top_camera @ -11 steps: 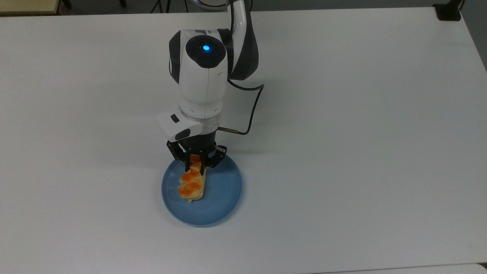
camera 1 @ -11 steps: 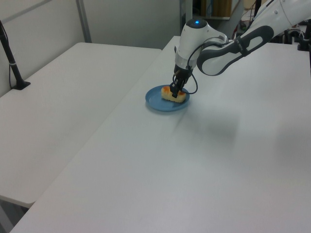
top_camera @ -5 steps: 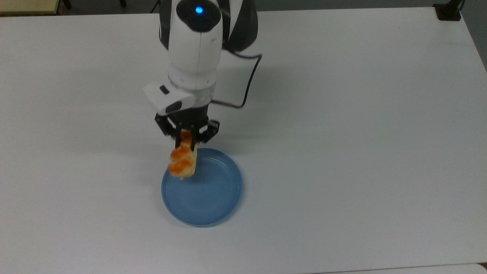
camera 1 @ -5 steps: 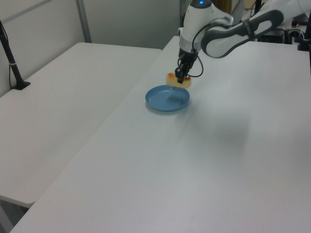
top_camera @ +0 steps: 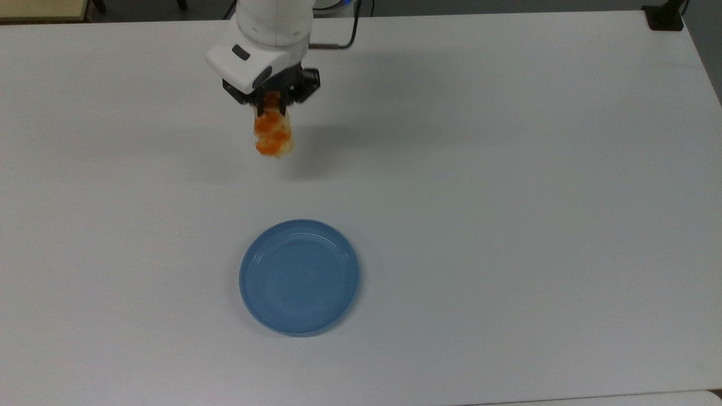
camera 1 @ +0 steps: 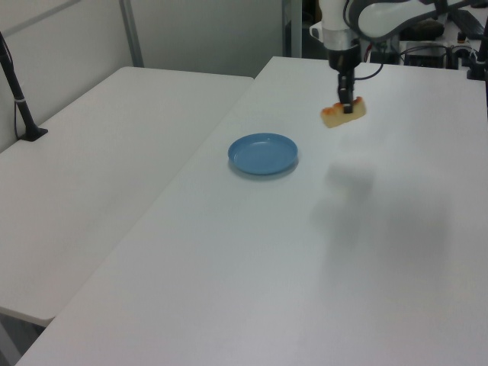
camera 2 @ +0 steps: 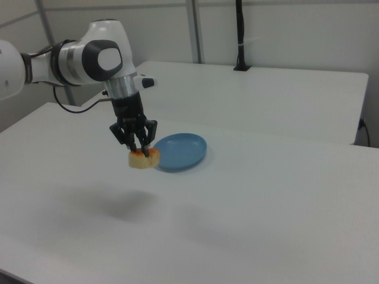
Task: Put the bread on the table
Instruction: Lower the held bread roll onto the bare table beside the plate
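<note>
Table [top_camera: 507,197]: a large flat white rectangular top that takes up most of the top view; also visible in the left view [camera 1: 366,252] and the right view [camera 2: 249,219]. A faint shadow lies on its surface below the carried load in all three views.
Second table [camera 1: 99,145]: another white top, standing alongside the first with a narrow seam between them; in the right view [camera 2: 266,94] it lies behind the first.
Arm [camera 2: 89,59]: white segments with dark joints, reaching in from the right view's left. In the left view [camera 1: 358,15] it comes in from the upper right; in the top view [top_camera: 271,22] its wrist sits at the upper edge.
Plate [top_camera: 299,277]: round, blue, flat on the table, nothing on it. Seen also in the left view [camera 1: 263,154] and the right view [camera 2: 180,151].
Gripper [top_camera: 272,104]: black fingers pointing down, closed narrow on one end of the bread. Seen also in the left view [camera 1: 347,103] and the right view [camera 2: 140,151].
Bread [top_camera: 273,132]: small, oblong, pale tan with orange glaze on top. It hangs from the gripper in the air, clear of the table and well apart from the plate. In the top view it lies above the plate; in the left view [camera 1: 342,113] it is up and to the right of the plate; in the right view [camera 2: 144,158] it appears just left of the plate's rim.
</note>
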